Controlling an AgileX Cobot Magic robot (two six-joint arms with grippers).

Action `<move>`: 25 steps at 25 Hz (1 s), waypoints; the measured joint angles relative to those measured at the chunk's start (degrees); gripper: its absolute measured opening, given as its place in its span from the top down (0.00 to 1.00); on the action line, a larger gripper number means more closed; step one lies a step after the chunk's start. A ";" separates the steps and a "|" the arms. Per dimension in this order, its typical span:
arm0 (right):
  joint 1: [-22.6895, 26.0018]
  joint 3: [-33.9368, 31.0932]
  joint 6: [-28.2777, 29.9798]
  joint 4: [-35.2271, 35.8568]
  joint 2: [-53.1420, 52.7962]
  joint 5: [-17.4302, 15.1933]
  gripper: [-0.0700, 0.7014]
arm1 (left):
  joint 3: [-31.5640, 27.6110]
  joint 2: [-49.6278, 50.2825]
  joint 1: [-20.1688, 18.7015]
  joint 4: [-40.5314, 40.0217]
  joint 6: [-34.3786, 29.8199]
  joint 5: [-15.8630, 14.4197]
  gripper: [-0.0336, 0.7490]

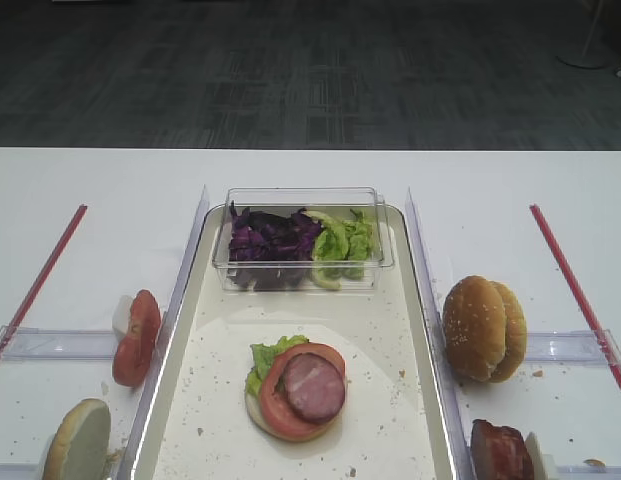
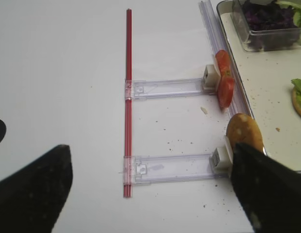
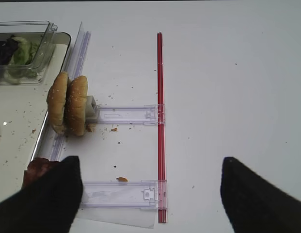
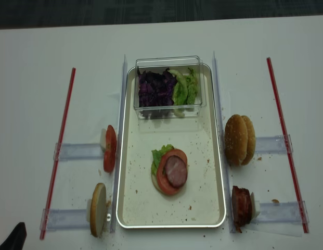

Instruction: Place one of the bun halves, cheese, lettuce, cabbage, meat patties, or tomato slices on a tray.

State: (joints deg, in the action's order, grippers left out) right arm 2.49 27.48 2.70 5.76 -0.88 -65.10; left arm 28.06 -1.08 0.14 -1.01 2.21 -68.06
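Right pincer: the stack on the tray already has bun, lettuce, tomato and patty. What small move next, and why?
Probably ease the right pincer forward and left toward the two seeded bun halves standing on edge beside the tray. The stack ends in a meat patty with no top bun, and the pincer hangs open and empty short of them.

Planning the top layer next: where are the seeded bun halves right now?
The bun halves stand on edge right of the tray, on the table, behind the meat patties.
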 joint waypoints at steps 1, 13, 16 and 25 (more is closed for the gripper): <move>0.00 0.00 0.00 0.00 0.00 0.00 0.13 | 0.00 0.00 0.00 0.00 0.00 0.00 0.17; 0.00 0.00 0.00 0.00 0.00 0.00 0.13 | 0.00 0.00 0.00 0.00 0.00 0.00 0.17; 0.00 0.00 0.00 0.00 0.00 0.00 0.14 | 0.00 0.00 0.00 0.00 0.00 0.00 0.17; 0.00 0.00 0.00 0.00 0.00 0.00 0.14 | 0.00 0.00 0.00 0.00 0.00 0.00 0.17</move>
State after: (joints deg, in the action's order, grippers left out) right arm 2.49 27.48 2.70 5.76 -0.88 -65.10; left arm 28.06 -1.08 0.14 -1.01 2.21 -68.06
